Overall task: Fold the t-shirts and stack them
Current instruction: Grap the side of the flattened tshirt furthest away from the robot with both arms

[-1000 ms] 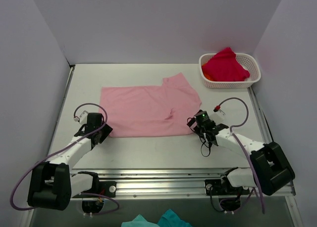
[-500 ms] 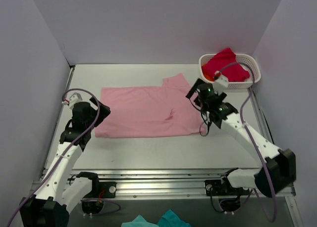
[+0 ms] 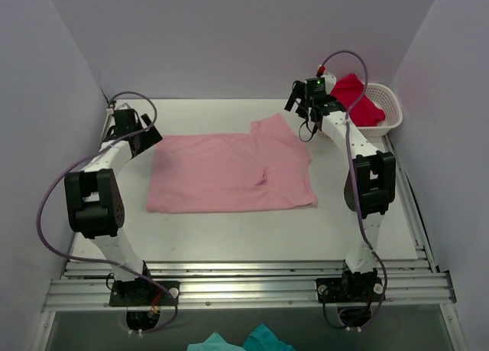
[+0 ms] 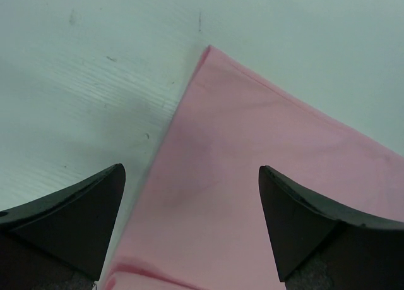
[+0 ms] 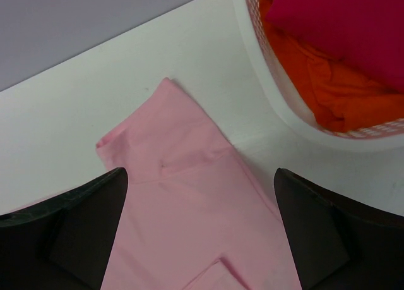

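Note:
The light pink t-shirt [image 3: 229, 171] lies flat on the table, folded to a rectangle, with a sleeve sticking out at its far right. My left gripper [image 3: 136, 129] is open and empty above its far left corner [image 4: 208, 50]. My right gripper [image 3: 303, 115] is open and empty above the sleeve [image 5: 170, 145]. The crimson red t-shirt [image 3: 359, 99] lies bunched in the white basket [image 3: 390, 110] at the far right; it also shows in the right wrist view [image 5: 341, 24].
The white lattice basket [image 5: 278, 107] also holds an orange cloth [image 5: 328, 94]. Grey walls close the table on the left, back and right. Teal cloth [image 3: 241, 342] lies below the front rail.
Both arms have reached from the shirt's near corners to its far side. The shirt's near edge now lies flatter and squarer.

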{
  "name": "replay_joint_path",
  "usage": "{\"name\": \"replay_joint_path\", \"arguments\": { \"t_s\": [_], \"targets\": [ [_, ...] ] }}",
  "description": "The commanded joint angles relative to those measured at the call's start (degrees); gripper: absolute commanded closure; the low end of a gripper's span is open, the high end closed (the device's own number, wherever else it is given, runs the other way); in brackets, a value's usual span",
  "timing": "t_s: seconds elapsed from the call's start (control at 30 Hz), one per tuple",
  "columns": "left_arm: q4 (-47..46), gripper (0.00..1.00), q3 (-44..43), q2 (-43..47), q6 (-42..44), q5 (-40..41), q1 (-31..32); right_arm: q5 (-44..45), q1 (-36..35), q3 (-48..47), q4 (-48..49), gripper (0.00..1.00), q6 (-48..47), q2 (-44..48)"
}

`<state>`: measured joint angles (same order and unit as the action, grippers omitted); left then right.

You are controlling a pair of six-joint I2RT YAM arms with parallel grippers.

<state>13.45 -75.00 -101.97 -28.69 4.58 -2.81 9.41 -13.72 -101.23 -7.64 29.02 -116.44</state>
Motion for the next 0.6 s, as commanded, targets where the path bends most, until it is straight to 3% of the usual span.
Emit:
{"name": "replay_joint_path", "arguments": {
  "t_s": [0.0,0.2,0.57],
  "targets": [
    [-2.4,0.04,-3.1,-5.3,3.2,-8.1,-4.8,-7.5,3.3,-4.4,1.8,0.04,-2.2,-1.0],
    [-5.8,0.00,-9.1,-16.9,-0.2,-17.7,-7.0,-12.7,4.4,-4.9,5.4,0.04,-0.7,-4.4],
    [-9.3,0.00,-14.4,-24.0,-5.0,-22.0,-6.9,-14.0,5.4,-3.4,9.6,0.05,0.6,-6.2]
  ]
}}
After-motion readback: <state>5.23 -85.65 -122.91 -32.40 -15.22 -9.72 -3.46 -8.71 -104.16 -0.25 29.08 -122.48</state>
